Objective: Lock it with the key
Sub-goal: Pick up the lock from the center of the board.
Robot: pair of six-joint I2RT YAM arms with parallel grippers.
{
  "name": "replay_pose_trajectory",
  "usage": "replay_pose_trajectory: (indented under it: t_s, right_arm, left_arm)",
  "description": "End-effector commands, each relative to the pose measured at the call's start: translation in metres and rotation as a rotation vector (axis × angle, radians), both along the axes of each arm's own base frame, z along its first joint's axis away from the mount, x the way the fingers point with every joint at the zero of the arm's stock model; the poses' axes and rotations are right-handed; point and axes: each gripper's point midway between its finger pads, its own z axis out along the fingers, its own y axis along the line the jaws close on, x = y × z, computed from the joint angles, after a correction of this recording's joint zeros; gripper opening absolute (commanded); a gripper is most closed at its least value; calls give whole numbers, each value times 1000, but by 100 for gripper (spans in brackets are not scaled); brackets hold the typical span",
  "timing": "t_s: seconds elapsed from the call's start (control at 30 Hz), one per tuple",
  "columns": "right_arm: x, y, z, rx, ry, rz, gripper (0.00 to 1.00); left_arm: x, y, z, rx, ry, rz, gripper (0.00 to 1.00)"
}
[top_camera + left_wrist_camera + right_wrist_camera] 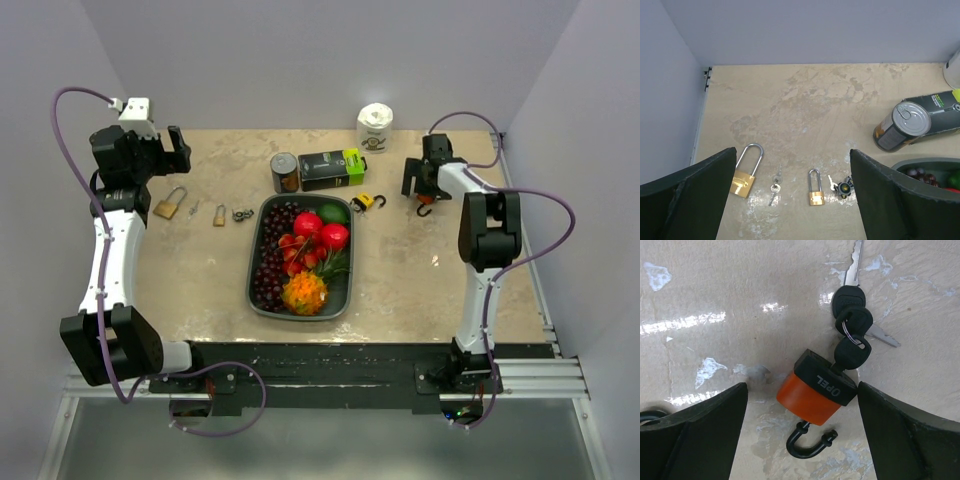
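Observation:
An orange padlock (815,397) with a black top lies on the table, its black shackle (807,445) swung open. A black-headed key (852,352) sits in its keyhole, with two more keys on the same ring. My right gripper (802,407) is open and low over the table, one finger on each side of the lock body without touching it. In the top view this padlock (426,209) shows just below the right gripper (421,190). My left gripper (792,152) hangs open above the far left of the table, holding nothing.
Below the left gripper lie a large brass padlock (746,172), a small brass padlock (815,190), a loose key (774,189) and a key bunch (842,187). A yellow padlock (362,202), a can (285,172), a dark box (330,168), a paper roll (375,127) and a fruit tray (252,270) fill the middle.

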Motion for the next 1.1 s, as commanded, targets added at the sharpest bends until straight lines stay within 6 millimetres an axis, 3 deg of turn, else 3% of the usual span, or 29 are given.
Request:
replay_pose_trajectory:
  t_s: [0.0, 0.17, 0.3, 0.37, 0.4, 0.6, 0.7, 0.8, 0.83, 0.9, 0.93, 1.0, 1.03, 1.07]
  right_arm:
    - [16, -2, 15, -16, -50, 31, 92]
    - [15, -12, 7, -32, -37, 12, 78]
    - [10, -18, 13, -34, -36, -2, 62]
    - [4, -20, 14, -36, -30, -7, 52]
    - [3, -20, 24, -36, -49, -9, 49]
    - [-15, -22, 48, -24, -90, -39, 25]
    - [-24, -23, 66, -8, -131, -69, 10]
    - [-36, -23, 74, 22, -145, -110, 5]
    - [-39, -23, 86, 37, -168, -120, 3]
    - [-47, -20, 89, 73, -175, -146, 0]
    - [-50, -18, 94, 95, -187, -149, 0]
    - [-57, -14, 109, 140, -219, -179, 0]
    - [-61, -11, 113, 164, -218, -183, 0]
    - [-65, -8, 126, 200, -244, -207, 0]
  left_arm:
    - [0, 3, 23, 33, -79, 7, 99]
    - [0, 4, 22, 37, -79, 11, 99]
    - [1, 2, 24, 36, -85, -1, 99]
    - [1, -5, 21, 65, -78, -65, 99]
    - [1, -12, 23, 63, -80, -98, 99]
    - [-3, -64, 15, 82, -44, -308, 99]
    - [-10, -102, 6, 82, -38, -423, 99]
    - [-21, -141, -7, 0, -18, -557, 99]
    - [-29, -170, -12, -35, -6, -645, 99]
    - [-38, -203, -13, -104, -6, -740, 99]
    - [-47, -232, -17, -139, 7, -808, 99]
    - [-60, -265, -26, -222, 35, -875, 99]
    - [-69, -296, -31, -238, 28, -942, 99]
    - [-73, -312, -33, -251, 27, -966, 99]
